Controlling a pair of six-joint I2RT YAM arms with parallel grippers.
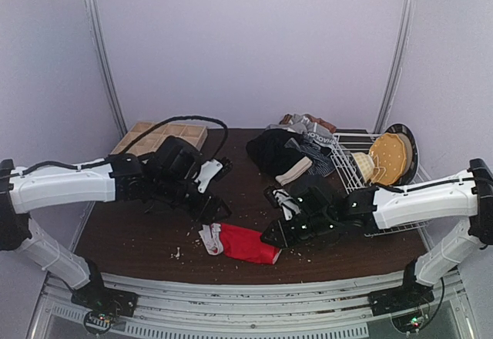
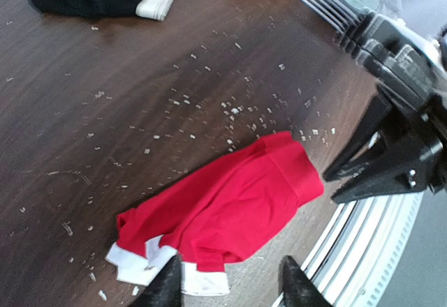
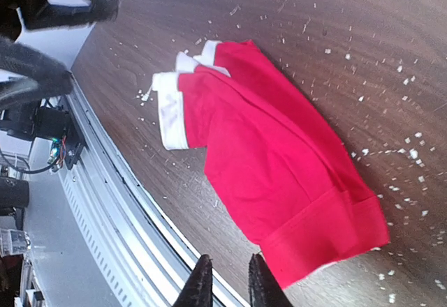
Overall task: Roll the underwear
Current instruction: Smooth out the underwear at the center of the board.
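Note:
The red underwear (image 1: 243, 244) lies flat near the table's front edge, its pale leg trims (image 2: 202, 284) bunched at the left end. My left gripper (image 1: 216, 216) hovers over that end, open. In the left wrist view (image 2: 230, 287) one fingertip (image 2: 166, 282) is right at the pale trim, and nothing is between the jaws. My right gripper (image 1: 271, 239) is at the folded right end of the red underwear (image 3: 279, 153). Its jaws (image 3: 229, 282) stand a narrow gap apart, empty, just off the cloth's edge. Other underwear (image 1: 293, 154), black, striped and beige, is piled at the back.
A wooden grid tray (image 1: 166, 135) sits at the back left. A white wire rack (image 1: 362, 173) holding a tan round object (image 1: 389, 158) stands at the right. Small pale crumbs (image 2: 237, 108) are scattered over the dark tabletop. A metal rail (image 3: 126, 216) runs along the near edge.

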